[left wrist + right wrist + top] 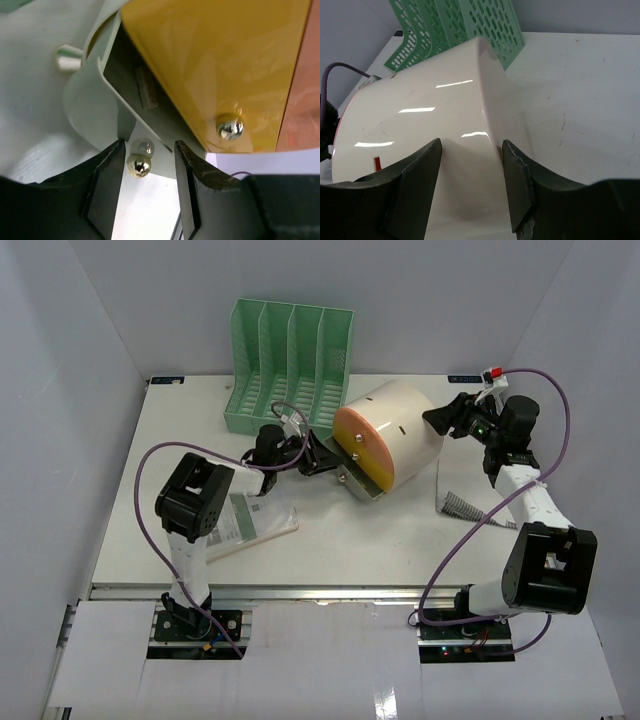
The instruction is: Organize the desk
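Left gripper [149, 146] gapes round a small gold knob [138, 165] on the cream cylindrical drawer box [400, 435]. Right gripper [471, 145], jaws apart, straddles its rear edge, contact unclear, on the flat white desk [380, 530].

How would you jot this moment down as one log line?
drawer box: lying on desk | left gripper: open around gold knob | right gripper: open at box's back

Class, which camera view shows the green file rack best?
The top external view: the whole green file rack stands at the back of the desk, with every slot visible. The right wrist view shows only its perforated panels, behind the cream drawer box. The left wrist view shows at most a green sliver in one corner.
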`<state>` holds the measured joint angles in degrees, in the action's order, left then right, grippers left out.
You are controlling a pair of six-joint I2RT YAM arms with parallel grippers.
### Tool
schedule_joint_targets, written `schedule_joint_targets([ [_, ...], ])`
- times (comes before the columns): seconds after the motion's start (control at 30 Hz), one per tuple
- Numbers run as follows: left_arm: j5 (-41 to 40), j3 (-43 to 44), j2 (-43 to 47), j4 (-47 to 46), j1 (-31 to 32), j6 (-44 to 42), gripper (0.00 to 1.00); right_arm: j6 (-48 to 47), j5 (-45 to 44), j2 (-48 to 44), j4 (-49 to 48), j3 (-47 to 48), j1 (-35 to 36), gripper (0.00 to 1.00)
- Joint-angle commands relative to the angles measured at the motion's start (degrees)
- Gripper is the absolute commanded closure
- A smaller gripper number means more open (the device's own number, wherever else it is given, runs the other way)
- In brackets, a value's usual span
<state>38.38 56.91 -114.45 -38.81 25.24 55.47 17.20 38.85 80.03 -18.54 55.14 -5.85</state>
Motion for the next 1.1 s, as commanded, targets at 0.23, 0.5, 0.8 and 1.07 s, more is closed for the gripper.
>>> schedule_joint_targets([
  [0.23,-2.5,13.6,-6.0,4.9,4.8,-0.9,0.48,0.8,4.3,-0.1,-4.1,-2.7,-0.6,0.46],
  [0.5,-3.5,11.3,-4.5,0.1,4.8,0.8,0.65,1.2,4.3,-0.1,-4.1,-2.8,-0.9,0.44],
  [0.8,-7.9,7.1,1.6,2.0,4.7,-3.6,0.71,1.3,4.2,-0.6,-4.1,-2.8,-2.0,0.41],
  [1.07,-8.9,6.6,2.9,7.0,4.7,-6.1,0.76,1.0,4.1,-0.7,-4.0,-2.8,-2.1,0.4],
])
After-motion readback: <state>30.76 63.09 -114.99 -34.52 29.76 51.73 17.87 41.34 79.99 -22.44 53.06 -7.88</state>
